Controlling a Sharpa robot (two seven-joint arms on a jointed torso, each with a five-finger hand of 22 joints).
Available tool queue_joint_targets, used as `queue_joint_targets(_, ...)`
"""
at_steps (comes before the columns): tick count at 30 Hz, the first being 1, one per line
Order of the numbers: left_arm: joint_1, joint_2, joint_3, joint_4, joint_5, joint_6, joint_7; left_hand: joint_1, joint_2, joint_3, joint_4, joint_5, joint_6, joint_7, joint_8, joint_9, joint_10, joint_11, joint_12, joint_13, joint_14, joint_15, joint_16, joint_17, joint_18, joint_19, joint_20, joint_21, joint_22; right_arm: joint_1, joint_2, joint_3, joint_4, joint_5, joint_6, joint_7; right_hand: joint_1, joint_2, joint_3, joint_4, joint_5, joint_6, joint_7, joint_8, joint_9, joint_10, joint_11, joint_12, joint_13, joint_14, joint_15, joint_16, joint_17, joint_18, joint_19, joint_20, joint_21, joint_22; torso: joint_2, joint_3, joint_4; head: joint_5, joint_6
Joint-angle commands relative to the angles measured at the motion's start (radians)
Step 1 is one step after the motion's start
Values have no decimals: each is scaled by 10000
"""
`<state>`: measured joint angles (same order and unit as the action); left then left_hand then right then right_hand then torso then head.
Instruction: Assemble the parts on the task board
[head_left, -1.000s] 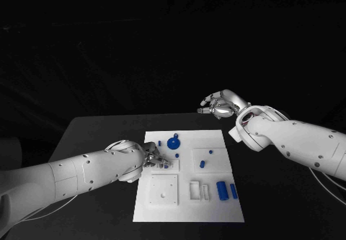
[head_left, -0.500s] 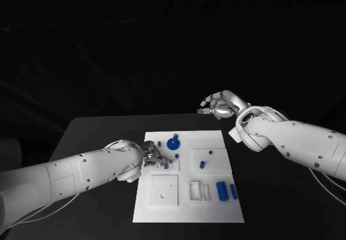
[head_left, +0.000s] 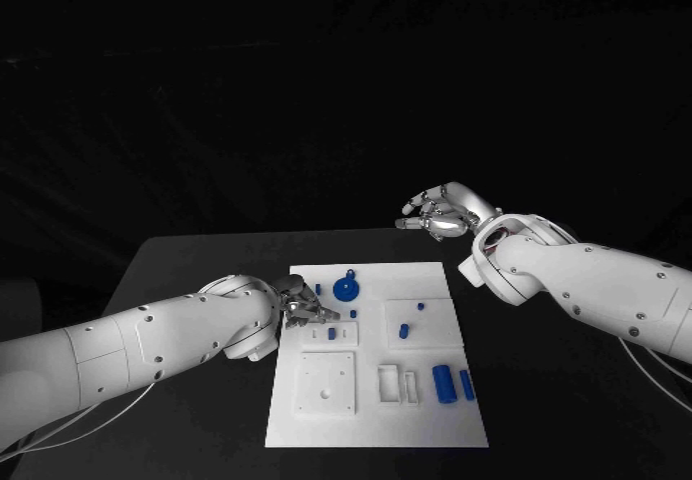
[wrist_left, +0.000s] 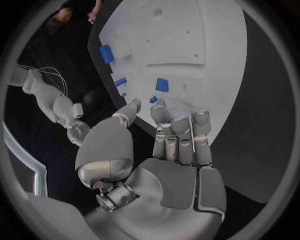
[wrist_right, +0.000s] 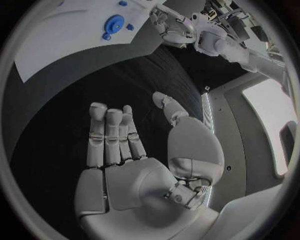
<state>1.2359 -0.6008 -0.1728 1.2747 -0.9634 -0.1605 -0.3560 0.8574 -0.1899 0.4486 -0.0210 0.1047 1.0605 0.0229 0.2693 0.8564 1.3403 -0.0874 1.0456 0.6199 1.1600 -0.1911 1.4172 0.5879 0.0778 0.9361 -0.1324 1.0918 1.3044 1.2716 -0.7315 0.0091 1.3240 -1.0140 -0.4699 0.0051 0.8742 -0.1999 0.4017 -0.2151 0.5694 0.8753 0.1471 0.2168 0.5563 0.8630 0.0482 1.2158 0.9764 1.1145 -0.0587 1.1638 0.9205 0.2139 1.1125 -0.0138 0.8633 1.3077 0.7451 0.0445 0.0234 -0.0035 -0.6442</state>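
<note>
The white task board (head_left: 378, 415) lies in the middle of the black table. A round blue disc (head_left: 346, 289) sits near its far edge, small blue pegs (head_left: 332, 333) stand around its middle, and two blue cylinders (head_left: 444, 383) lie near its right edge. My left hand (head_left: 300, 305) hovers at the board's left edge with fingers stretched out and nothing in them (wrist_left: 165, 150); a small blue peg (wrist_left: 162, 84) lies just beyond the fingertips. My right hand (head_left: 440, 215) is raised past the table's far edge, holding nothing (wrist_right: 134, 160).
A raised white square block (head_left: 327, 380) with holes takes up the board's near left part, with white slotted holders (head_left: 395, 383) beside it. Bare black table (head_left: 188, 270) lies around the board. The right forearm (head_left: 577, 285) hangs over the table's right side.
My left hand has drawn back a little toward the board's left edge, and the small blue peg now stands free of its fingers. The right hand has barely moved.
</note>
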Motion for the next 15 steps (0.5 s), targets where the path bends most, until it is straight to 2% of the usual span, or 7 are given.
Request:
queue_joint_targets(1, 7, 47, 3, 86, -649, 735, -135, 113, 168, -267, -264, 264, -129, 140, -116, -129, -25, 109, -91, -34, -29, 88, -104, -30, 16, -106, -1254, -74, -14, -15, -3, 3, -4, -27, 118, 60, -86, -13, 7, 42, 58, -156, 153, -4, -14, -63, 32, 44, -17, -83, 21, 33, -13, 479, 58, 3, -66, 24, 2, -1, -1, -12, -4)
queue_joint_targets(4, 1, 86, -7, 94, -901, 840, -204, 58, 290, -414, -337, 270, -223, 180, -216, -265, -66, 147, -142, -60, -46, 122, -151, -48, 1, -131, -1243, -123, -35, -19, -8, 3, -7, -27, 114, 59, -83, -12, 8, 42, 59, -158, 153, -5, -15, -64, 33, 45, -18, -83, 22, 33, -13, 479, 59, 2, -66, 25, 7, -1, -4, -3, -12)
queue_joint_targets(8, -22, 129, -24, 85, -1161, 838, -222, -142, 410, -503, -214, 277, -213, 192, -248, -356, -71, 159, -162, -72, -43, 136, -168, -53, -11, -135, -1235, -155, -51, -20, -1, 3, 1, -27, 109, 58, -77, -11, 11, 41, 60, -162, 154, -7, -16, -65, 34, 47, -20, -83, 22, 34, -14, 479, 59, 1, -67, 26, 10, 0, -3, 7, -12)
queue_joint_targets(15, -133, 245, -62, 22, -1417, 887, -251, -233, 425, -562, -135, 213, -177, 185, -266, -453, -56, 152, -167, -78, -23, 129, -168, -50, 0, -125, -1247, -173, -57, -22, 3, 3, -4, -27, 113, 48, -60, -11, 18, 39, 63, -171, 156, -10, -18, -67, 36, 52, -26, -85, 24, 37, -16, 479, 59, -1, -69, 30, 7, -3, -9, 11, -30)
